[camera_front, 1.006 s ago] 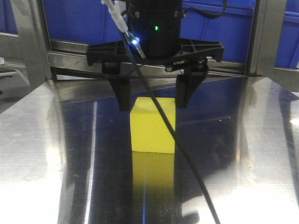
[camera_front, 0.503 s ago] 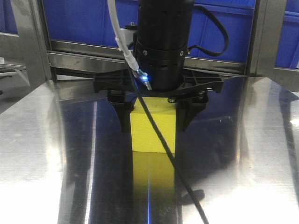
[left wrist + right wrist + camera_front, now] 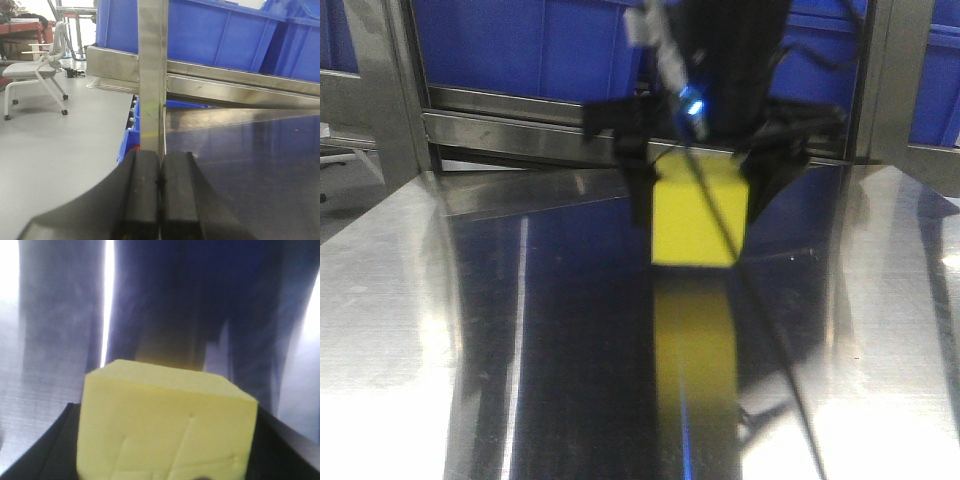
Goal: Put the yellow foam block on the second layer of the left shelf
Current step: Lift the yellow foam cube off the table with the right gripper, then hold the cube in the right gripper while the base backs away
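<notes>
My right claw (image 3: 698, 208) is clamped on the yellow foam block (image 3: 695, 228), 2 fingers pressing its sides, over the shiny steel table (image 3: 410, 310). My left claw (image 3: 160, 192) is pressed together.

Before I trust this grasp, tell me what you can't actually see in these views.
Front view: right gripper motion-blurred; finger contact points on yellow foam block unclear.
Right wrist view: the block fills the lower middle of the frame, hiding part of the fingers.
Front view: upper shelf layers cut off by the top edge.
Left wrist view: steel post hides part of the shelf behind it.
</notes>
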You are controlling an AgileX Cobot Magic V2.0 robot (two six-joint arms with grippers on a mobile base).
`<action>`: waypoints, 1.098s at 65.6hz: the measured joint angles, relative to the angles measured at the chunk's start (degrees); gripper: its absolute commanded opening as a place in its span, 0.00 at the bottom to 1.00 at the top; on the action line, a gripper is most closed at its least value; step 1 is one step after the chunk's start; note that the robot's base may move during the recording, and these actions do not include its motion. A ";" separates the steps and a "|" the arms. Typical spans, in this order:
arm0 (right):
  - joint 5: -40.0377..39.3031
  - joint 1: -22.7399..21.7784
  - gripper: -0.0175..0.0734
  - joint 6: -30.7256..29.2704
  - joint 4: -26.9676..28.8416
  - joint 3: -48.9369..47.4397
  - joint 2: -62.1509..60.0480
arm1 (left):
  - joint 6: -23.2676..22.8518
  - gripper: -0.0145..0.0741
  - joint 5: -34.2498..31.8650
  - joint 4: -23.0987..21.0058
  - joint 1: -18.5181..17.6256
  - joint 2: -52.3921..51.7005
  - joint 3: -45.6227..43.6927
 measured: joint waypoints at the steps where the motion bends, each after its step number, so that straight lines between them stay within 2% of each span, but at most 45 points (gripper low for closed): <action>1: 0.00 -0.57 0.55 -1.08 0.32 0.15 -0.90 | 0.00 0.32 0.00 0.00 0.00 0.00 0.00; 16: 0.25 -12.43 0.55 -17.33 5.89 7.09 -11.69 | 0.00 0.32 0.00 0.00 0.00 0.00 0.00; 28: 0.25 -23.22 0.55 -25.26 6.76 15.93 -21.83 | 0.00 0.32 0.00 0.00 0.00 0.00 0.00; 40: 0.25 -31.91 0.55 -31.76 6.76 25.19 -32.82 | 0.00 0.32 0.00 0.00 0.00 0.00 0.00; 47: -0.10 -34.27 0.55 -34.06 6.81 30.02 -39.84 | 0.00 0.32 0.00 0.00 0.00 0.00 0.00; 72: -5.47 -34.67 0.55 -35.18 7.13 42.39 -67.93 | 0.00 0.32 0.00 0.00 0.00 0.00 0.00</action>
